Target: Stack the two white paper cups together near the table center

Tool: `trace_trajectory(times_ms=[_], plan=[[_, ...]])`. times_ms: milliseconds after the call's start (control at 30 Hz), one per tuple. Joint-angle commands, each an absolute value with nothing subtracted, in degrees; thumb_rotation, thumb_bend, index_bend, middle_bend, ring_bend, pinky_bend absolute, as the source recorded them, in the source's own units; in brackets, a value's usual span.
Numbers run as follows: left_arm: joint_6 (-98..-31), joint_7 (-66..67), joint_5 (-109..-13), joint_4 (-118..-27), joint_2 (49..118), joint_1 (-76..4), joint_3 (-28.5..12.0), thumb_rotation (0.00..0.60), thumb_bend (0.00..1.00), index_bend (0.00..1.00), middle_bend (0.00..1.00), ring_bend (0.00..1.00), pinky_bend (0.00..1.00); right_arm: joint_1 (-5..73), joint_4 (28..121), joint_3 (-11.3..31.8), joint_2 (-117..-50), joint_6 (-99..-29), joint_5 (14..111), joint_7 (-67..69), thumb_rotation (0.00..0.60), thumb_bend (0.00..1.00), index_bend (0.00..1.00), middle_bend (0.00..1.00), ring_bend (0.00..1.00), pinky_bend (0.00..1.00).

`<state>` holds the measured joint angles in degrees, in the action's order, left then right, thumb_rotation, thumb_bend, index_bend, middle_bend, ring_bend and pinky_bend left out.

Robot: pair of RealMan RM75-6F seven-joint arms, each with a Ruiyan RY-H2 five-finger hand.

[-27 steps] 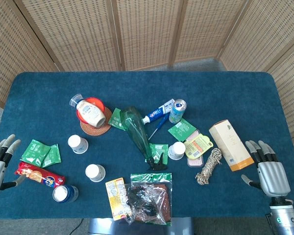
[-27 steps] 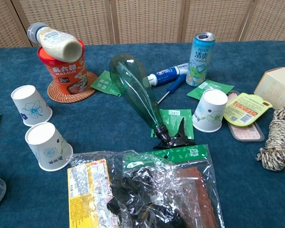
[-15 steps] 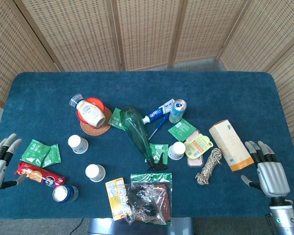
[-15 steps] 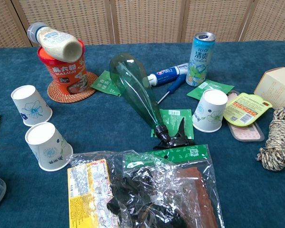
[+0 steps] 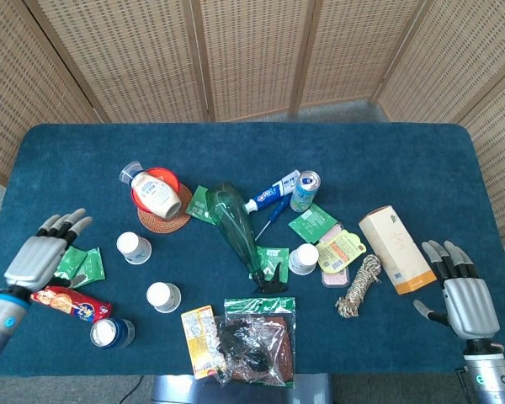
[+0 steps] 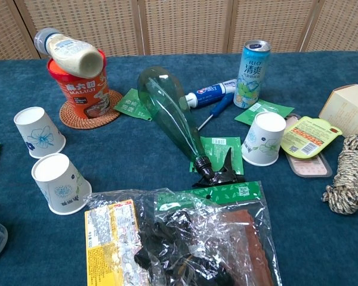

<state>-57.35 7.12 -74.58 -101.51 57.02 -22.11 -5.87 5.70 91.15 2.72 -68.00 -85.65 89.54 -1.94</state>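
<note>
- White paper cups (image 5: 135,247) (image 5: 163,296): two, upside down, apart, left of table centre.
- Left hand (image 5: 40,253): fingers spread, empty, above green sachets (image 5: 81,263).
- Right hand (image 5: 465,301): fingers spread, empty, beside carton (image 5: 395,249).

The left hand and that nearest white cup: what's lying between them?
In the head view, green sachets lie between the left hand and the cup.

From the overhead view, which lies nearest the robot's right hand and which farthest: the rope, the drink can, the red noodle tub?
From the right hand:
1. Rope, just beside it.
2. Drink can, mid-table.
3. Red noodle tub, far left.
</note>
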Motion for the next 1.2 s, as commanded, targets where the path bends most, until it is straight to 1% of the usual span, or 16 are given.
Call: trace_trajectory(times_ms=[33,167,300,500,700,800,867,933,1000,1033,1133,1200], plan=[[-51.0,17.4,-65.5,-103.9,58.6,-29.1,-8.0,0.600,0.22,0.00,0.00,0.00,0.02,5.7,91.2,2.7,-68.0,-85.6,89.6,-1.9,0.600,0.02,0.00,0.00,0.00,0.14],[-50.8,27.2,-58.1,-104.6,61.7,-32.8,-7.3,0.600,0.22,0.00,0.00,0.00,0.06,5.7,91.3,2.6,-67.9,-85.5,89.7,-1.9,0.600,0.03,0.00,0.00,0.00,0.14],[-52.9,34.2,-52.1,-105.9,64.5,-35.0,-5.9,0.600,0.22,0.00,0.00,0.00,0.12,5.7,91.4,2.8,-67.7,-85.6,89.4,-1.3,0.600,0.02,0.00,0.00,0.00,0.14],[-54.9,38.0,-47.6,-105.2,68.0,-36.8,-4.4,0.600,0.22,0.00,0.00,0.00,0.15,5.7,91.6,2.7,-67.4,-85.5,89.4,-0.5,0.600,0.02,0.00,0.00,0.00,0.14],[-55.2,38.6,-44.4,-102.6,70.6,-38.8,-4.2,0.600,0.22,0.00,0.00,0.00,0.16,5.7,91.5,2.7,-67.4,-85.4,89.3,-0.4,0.600,0.02,0.00,0.00,0.00,0.14],[-55.9,39.3,-43.5,-101.4,71.6,-39.5,-4.0,0.600,0.22,0.00,0.00,0.00,0.22,5.7,91.5,2.7,-67.4,-85.4,89.3,-0.4,0.600,0.02,0.00,0.00,0.00,0.14],[-56.2,39.9,-42.6,-100.9,72.1,-40.0,-3.8,0.600,0.22,0.00,0.00,0.00,0.29,5.7,91.4,2.7,-67.5,-85.2,89.2,-0.5,0.600,0.02,0.00,0.00,0.00,0.14],[-56.2,40.8,-41.3,-100.6,72.6,-40.7,-3.6,0.600,0.22,0.03,0.00,0.00,0.34,5.8,91.3,2.6,-67.5,-85.0,89.2,-0.5,0.600,0.02,0.00,0.00,0.00,0.14],[-56.3,41.4,-40.4,-100.1,73.3,-41.4,-3.5,0.600,0.22,0.07,0.01,0.02,0.38,5.8,91.3,2.5,-67.6,-84.9,89.3,-0.6,0.600,0.02,0.00,0.00,0.00,0.14],[-56.4,41.6,-40.2,-99.9,73.7,-41.7,-3.5,0.600,0.22,0.11,0.04,0.05,0.40,5.8,91.3,2.5,-67.6,-84.9,89.3,-0.7,0.600,0.03,0.00,0.00,0.00,0.14],[-57.6,42.1,-40.5,-99.1,75.1,-42.2,-3.3,0.600,0.23,0.24,0.15,0.17,0.47,5.7,91.3,2.5,-67.6,-85.0,89.3,-0.7,0.600,0.02,0.00,0.00,0.00,0.14],[-58.9,43.1,-40.5,-98.3,76.3,-42.4,-3.0,0.600,0.23,0.30,0.21,0.22,0.50,5.7,91.4,2.5,-67.6,-85.0,89.2,-0.7,0.600,0.02,0.00,0.00,0.00,0.14]])
